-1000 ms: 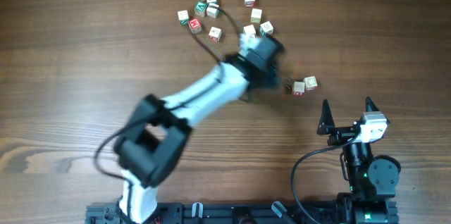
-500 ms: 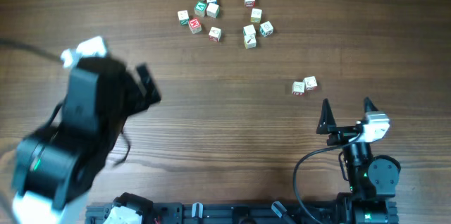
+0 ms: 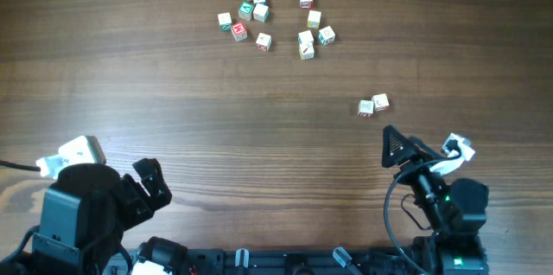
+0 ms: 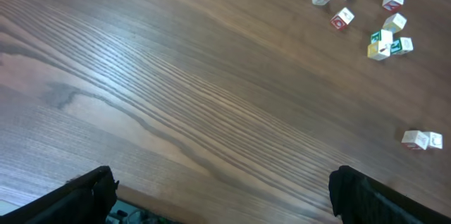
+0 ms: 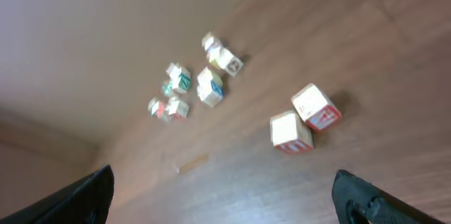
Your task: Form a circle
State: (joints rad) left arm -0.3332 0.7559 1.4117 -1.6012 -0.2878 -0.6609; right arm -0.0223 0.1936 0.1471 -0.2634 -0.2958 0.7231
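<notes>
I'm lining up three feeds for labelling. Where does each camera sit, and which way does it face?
Overhead: fixed above the wooden table, looking straight down; left gripper and right gripper, both open, at bottom edge.
Left wrist: high at near left, facing across toward the cluster of small pale wooden cubes; its dark fingertips fill the bottom corners.
Right wrist: low at near right, facing the far side, tilted; dark fingertips at bottom corners.
Shared: all show the separate pair of cubes.

Brown wooden table (image 3: 130, 67), cube cluster (image 3: 261, 13) far side, two cubes (image 3: 379, 102) apart, seemingly touching
</notes>
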